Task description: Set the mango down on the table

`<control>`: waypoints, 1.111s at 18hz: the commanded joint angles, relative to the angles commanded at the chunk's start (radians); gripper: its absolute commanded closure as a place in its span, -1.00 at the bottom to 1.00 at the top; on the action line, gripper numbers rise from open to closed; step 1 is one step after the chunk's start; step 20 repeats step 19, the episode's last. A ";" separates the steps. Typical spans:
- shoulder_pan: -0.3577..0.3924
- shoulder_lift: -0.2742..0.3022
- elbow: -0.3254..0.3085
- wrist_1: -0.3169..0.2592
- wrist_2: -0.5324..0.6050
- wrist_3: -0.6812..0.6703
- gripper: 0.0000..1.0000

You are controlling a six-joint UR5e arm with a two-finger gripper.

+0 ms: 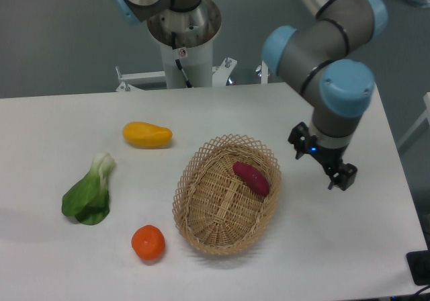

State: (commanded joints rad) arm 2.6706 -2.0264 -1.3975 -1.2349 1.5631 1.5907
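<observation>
Fixed camera, looking down on a white table (60, 113) with rounded corners that fills most of the frame. Mango (147, 134) lying flat on the tabletop in the upper left-centre, long axis roughly across the picture, touching nothing else, clear of the basket to its lower right. Oval wicker basket (226, 194) at centre, a little below the middle, with a purple-red sweet potato (251, 178) resting inside against its upper right wall. Round orange (148, 242) on the table at lower left-centre, just beside the basket's left rim but apart from it. Leafy green bok choy (89, 193) at far left, white stem pointing up toward the mango, well apart from both fruits. Arm reaching in from the top, grey links with blue joint caps, wrist bent down over the right part of the table. Gripper (340, 176) hanging right of the basket, over bare tabletop, well away from the mango; nothing held between the fingers. Fingers dark and small in this view, seen at a slant, so how far apart they stand cannot be told.
</observation>
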 joint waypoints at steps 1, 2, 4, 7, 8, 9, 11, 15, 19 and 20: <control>0.000 -0.006 0.008 -0.002 0.000 0.000 -1.00; 0.000 -0.006 0.008 -0.003 0.000 0.000 -1.00; 0.000 -0.006 0.008 -0.011 0.002 0.000 -1.00; 0.000 -0.006 0.008 -0.009 0.002 0.000 -1.00; 0.000 -0.006 0.006 -0.011 0.002 0.000 -1.00; 0.000 -0.006 0.006 -0.011 0.002 0.000 -1.00; 0.000 -0.006 0.006 -0.011 0.002 0.000 -1.00; 0.000 -0.008 0.006 -0.011 0.003 0.000 -1.00; 0.000 -0.009 0.006 -0.009 0.005 0.000 -1.00; 0.000 -0.009 0.006 -0.009 0.005 0.000 -1.00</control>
